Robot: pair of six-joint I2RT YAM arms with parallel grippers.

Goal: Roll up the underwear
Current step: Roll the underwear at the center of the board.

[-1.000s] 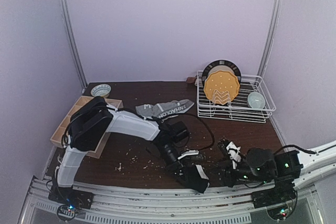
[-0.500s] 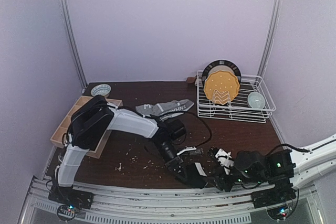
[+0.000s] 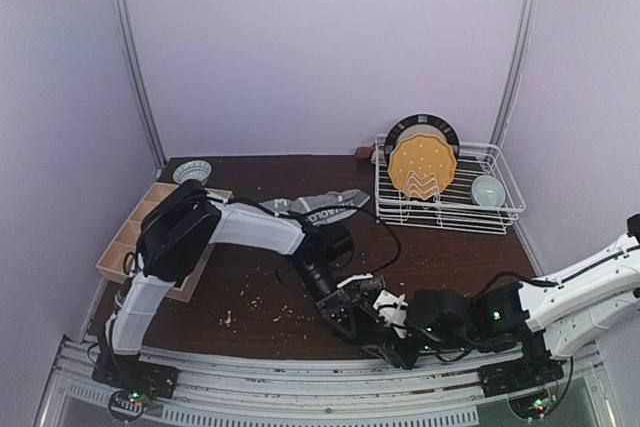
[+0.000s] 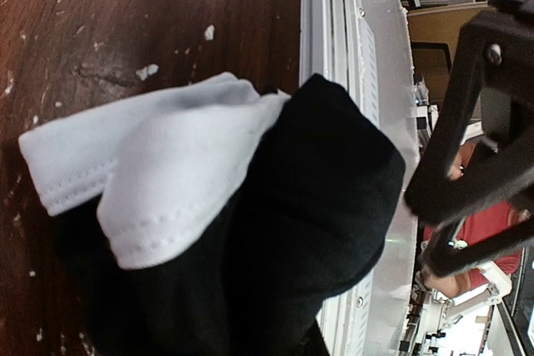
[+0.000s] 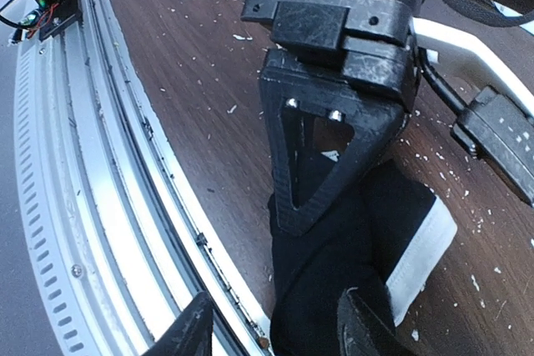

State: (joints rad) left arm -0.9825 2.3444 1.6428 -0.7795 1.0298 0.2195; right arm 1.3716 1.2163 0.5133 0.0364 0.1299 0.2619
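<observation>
Black underwear [image 4: 317,206]: bunched into a thick wad at the near edge of the worktop [image 3: 450,252], well in front of the dish rack [image 3: 400,217] and slightly to its left. White waistband [image 4: 158,181] folded over on the outside of the wad, stitching visible. One end of the wad lies against the metal rail [image 5: 92,172] that borders the worktop.

Left gripper [image 3: 355,319]: closed tight on the black underwear. The right wrist view shows one of its fingers pressed down into the cloth. The left wrist view is partly filled by the wad.

Right gripper [image 5: 279,323]: fingers [image 5: 367,323] stand about halfway apart, holding nothing. One is at the edge of the black cloth; the other is clear of it, over the rail. It lies low beside the left gripper, on the side nearer the dish rack.

Grey underwear [image 3: 318,209]: flat on the worktop just left of the dish rack, white-lettered waistband facing up. Neither gripper touches it.

Other items:
- Yellow plate [image 3: 420,169] upright in the dish rack, pale bowl [image 3: 487,190] beside it.
- Patterned bowl [image 3: 192,171] and wooden tray [image 3: 125,237] well to the left of the dish rack.
- Pale crumbs [image 3: 270,312] scattered on the worktop, in front and left of the dish rack.
</observation>
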